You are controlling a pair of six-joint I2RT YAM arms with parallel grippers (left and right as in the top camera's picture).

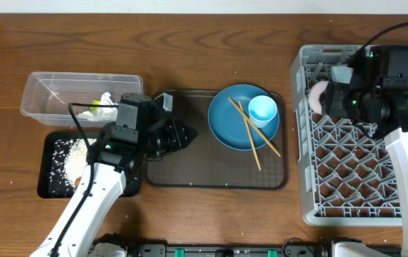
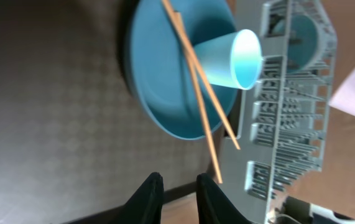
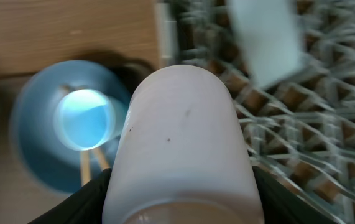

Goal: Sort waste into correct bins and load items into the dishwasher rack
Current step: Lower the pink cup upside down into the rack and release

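Note:
My right gripper (image 1: 323,96) is shut on the small pink cup (image 1: 319,96), holding it on its side over the left edge of the grey dishwasher rack (image 1: 346,164). In the right wrist view the pink cup (image 3: 180,137) fills the space between the fingers. The blue plate (image 1: 229,121) lies on the brown tray (image 1: 211,168) with the light blue cup (image 1: 263,109) and the wooden chopsticks (image 1: 254,139) on it. My left gripper (image 1: 189,134) hovers over the tray's left part, slightly open and holding nothing. It points at the plate (image 2: 158,81).
The clear tub (image 1: 46,89) at the back left holds the white tissue (image 1: 106,100) and the yellow-green wrapper (image 1: 93,111). In front of it, the black tray (image 1: 46,187) holds rice grains (image 1: 68,157). My left arm crosses over the black tray's right side.

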